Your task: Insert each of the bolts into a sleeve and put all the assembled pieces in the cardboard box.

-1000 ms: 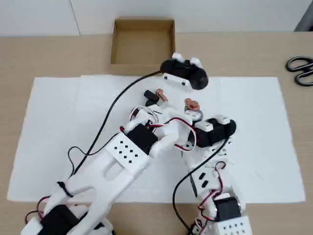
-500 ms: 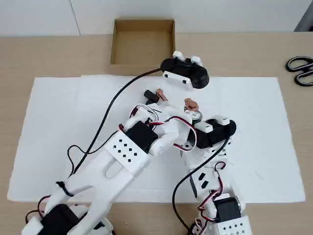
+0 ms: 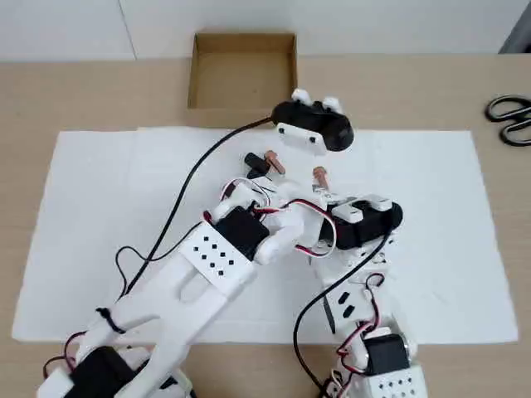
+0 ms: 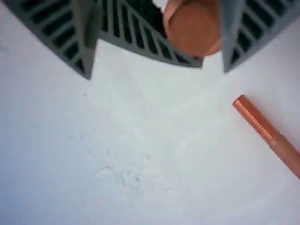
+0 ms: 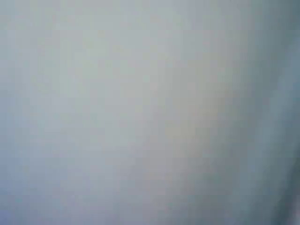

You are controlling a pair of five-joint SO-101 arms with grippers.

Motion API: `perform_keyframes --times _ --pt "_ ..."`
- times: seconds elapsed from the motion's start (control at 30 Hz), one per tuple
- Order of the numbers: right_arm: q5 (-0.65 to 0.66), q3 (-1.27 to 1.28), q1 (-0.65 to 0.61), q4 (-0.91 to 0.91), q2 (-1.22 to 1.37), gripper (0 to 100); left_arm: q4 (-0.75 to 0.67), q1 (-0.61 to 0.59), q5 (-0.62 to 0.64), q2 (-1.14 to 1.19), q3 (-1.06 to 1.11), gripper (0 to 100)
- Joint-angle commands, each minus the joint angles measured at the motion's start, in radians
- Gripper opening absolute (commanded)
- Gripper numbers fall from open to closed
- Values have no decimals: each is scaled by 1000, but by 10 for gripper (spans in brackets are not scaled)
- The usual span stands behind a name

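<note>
Vs 1 s ago: more of bolt [image 3: 319, 173] showing on white sheet [image 3: 124, 215], less hidden now by right gripper [image 3: 325, 192] (drawn back a touch; state unreadable). At left gripper [image 4: 158, 65], jaws apart, copper piece [image 4: 192, 28] snug vs one finger, not pinched. In cardboard box [image 3: 242, 79]: nothing yet.

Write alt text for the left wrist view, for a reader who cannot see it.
Two dark ribbed jaws stand apart above a white sheet, with a round-ended copper piece between them, close against one jaw. A threaded copper bolt lies loose on the sheet nearby, running out of the frame.
</note>
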Motion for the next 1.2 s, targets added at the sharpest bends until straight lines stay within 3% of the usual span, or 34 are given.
perform_keyframes --times 0.0,0.17,0.37,0.67,0.83,1.17 --pt "17 6 -7 -22 -13 4 2 15 11 -15 -48 177" --pt "18 6 -2 -8 -13 4 18 -98 21 -15 -88 202" --pt "17 3 30 16 -13 4 166 -285 141 -15 -170 314" --pt "29 -164 61 67 28 3 334 -473 147 -15 -234 321" --pt "64 -422 62 65 289 3 405 -522 146 -15 -232 321" --pt "117 -1079 67 -4 1066 3 439 -525 146 -15 -229 321"
